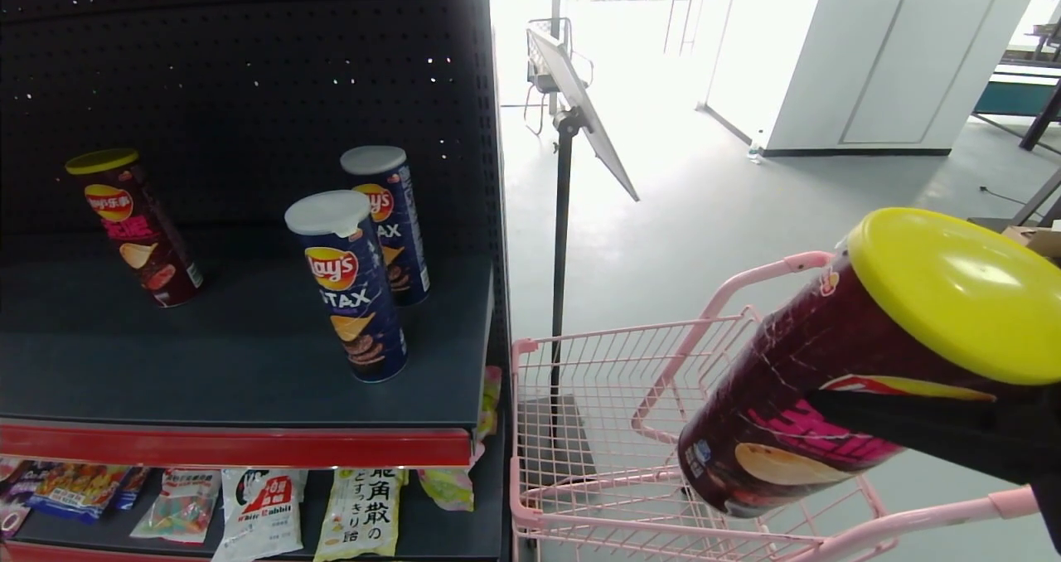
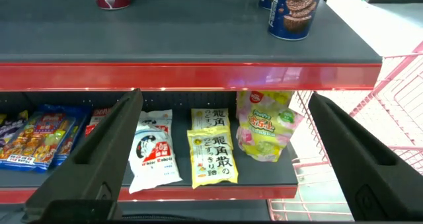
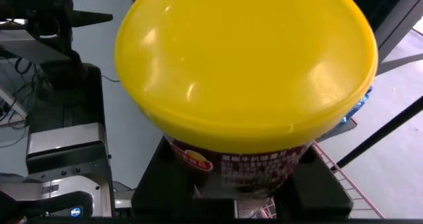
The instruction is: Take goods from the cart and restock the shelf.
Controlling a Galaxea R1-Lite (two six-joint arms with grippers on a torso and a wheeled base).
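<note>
We see the right jaws clamped across a tilted maroon chip can (image 1: 771,380), its glossy yellow lid (image 1: 953,288) just above them, over the pink cart (image 1: 597,396). The left jaws stand wide apart, holding nothing.

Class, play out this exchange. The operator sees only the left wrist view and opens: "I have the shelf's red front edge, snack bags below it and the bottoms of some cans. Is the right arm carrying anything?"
Observer: Yes, the right gripper is shut on a dark red chip can with a yellow lid.
Operator: Where is it held?
Observer: Tilted, over the pink cart.
Operator: What lids do the cans on the shelf have?
Observer: The shelved red can has a yellow lid; the front blue can and the rear blue can have pale grey ones.
</note>
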